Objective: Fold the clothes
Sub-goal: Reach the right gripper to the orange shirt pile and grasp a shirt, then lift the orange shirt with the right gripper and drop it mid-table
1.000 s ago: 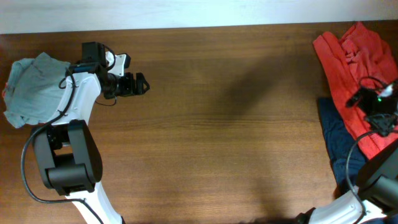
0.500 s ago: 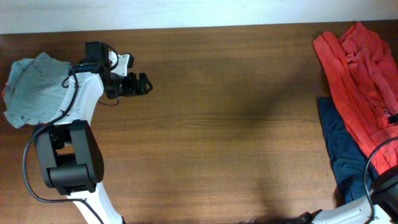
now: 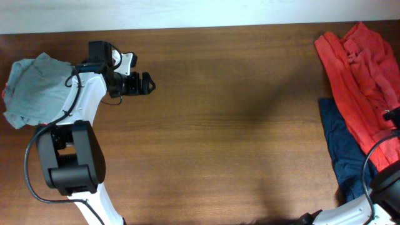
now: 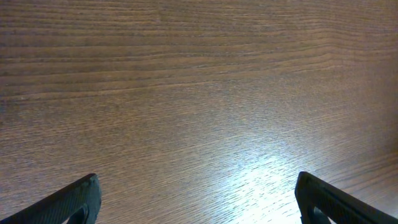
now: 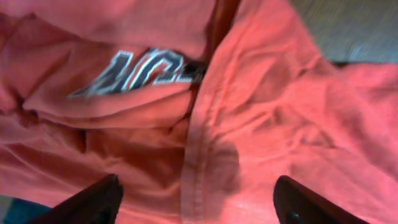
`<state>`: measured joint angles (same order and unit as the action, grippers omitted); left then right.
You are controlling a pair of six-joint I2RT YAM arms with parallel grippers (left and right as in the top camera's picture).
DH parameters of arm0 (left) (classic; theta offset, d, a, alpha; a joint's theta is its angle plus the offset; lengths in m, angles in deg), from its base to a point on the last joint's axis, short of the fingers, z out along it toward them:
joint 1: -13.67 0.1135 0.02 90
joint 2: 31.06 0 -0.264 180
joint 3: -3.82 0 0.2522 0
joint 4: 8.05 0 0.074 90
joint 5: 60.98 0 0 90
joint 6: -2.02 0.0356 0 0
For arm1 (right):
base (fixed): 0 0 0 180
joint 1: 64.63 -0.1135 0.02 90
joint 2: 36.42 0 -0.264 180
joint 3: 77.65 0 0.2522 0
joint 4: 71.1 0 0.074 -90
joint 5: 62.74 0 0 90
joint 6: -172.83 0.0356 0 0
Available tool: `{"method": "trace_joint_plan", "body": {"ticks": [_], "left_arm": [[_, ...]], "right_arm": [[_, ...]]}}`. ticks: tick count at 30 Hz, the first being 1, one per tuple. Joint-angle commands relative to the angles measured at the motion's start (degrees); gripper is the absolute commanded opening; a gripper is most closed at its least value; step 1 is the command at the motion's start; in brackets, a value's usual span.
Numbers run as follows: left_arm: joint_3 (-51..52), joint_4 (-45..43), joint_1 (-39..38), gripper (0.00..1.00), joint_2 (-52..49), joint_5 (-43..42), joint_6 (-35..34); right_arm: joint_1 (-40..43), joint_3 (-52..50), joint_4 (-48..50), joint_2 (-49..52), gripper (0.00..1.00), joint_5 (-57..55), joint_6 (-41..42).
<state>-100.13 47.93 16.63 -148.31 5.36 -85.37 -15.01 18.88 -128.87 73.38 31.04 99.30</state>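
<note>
With the right gripper spread open over the heaped orange-red T-shirt at the far right, and the left gripper open above bare table, several layers may be pinched together and dragged out bunched.

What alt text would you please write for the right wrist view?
A crumpled orange-red T-shirt with white lettering nearly fills the frame. The right gripper hangs open over it, dark fingertips at the bottom corners.
</note>
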Motion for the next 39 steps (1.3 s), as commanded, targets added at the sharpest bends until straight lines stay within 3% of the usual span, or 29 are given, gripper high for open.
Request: {"method": "trace_joint_plan", "body": {"ticks": [1, 5, 10, 14, 21, 23, 30, 33, 39], "left_arm": [[-1.0, -0.2, 0.1, 0.99, 0.0, -1.0, 1.1], [-1.0, -0.2, 0.1, 0.99, 0.0, -1.0, 1.1], [-1.0, -0.2, 0.1, 0.99, 0.0, -1.0, 1.1], [-1.0, -0.2, 0.1, 0.99, 0.0, -1.0, 1.1], [-1.0, -0.2, 0.1, 0.99, 0.0, -1.0, 1.1], [-1.0, -0.2, 0.1, 0.99, 0.0, -1.0, 1.1], [-1.0, -0.7, 0.1, 0.98, 0.0, -1.0, 1.1], [-1.3, -1.7, 0.1, 0.92, 0.0, -1.0, 1.1], [-5.4, -1.4, 0.2, 0.91, 0.0, -1.0, 1.1]], "right_arm": [[-1.8, -2.8, 1.4, 0.2, 0.81, -2.9, 0.3], [-2.5, -4.8, 2.5, 0.2, 0.8, -5.2, 0.4], [-2.4, -6.1, 3.4, 0.2, 0.7, -5.8, 0.4], [-2.4, -7.7, 4.5, 0.2, 0.46, -6.0, 0.4], [-2.4, -7.7, 4.1, 0.2, 0.16, -6.0, 0.4], [-2.4, -7.7, 4.0, 0.2, 0.04, -6.0, 0.4], [-2.4, 0.2, -1.5, 0.1, 0.04, -1.5, 0.3], [-2.8, 9.9, -9.2, 0.1, 0.04, 4.8, -1.6], [-8.1, 34.5, -26.5, 0.1, 0.04, 11.3, -7.3]]}}
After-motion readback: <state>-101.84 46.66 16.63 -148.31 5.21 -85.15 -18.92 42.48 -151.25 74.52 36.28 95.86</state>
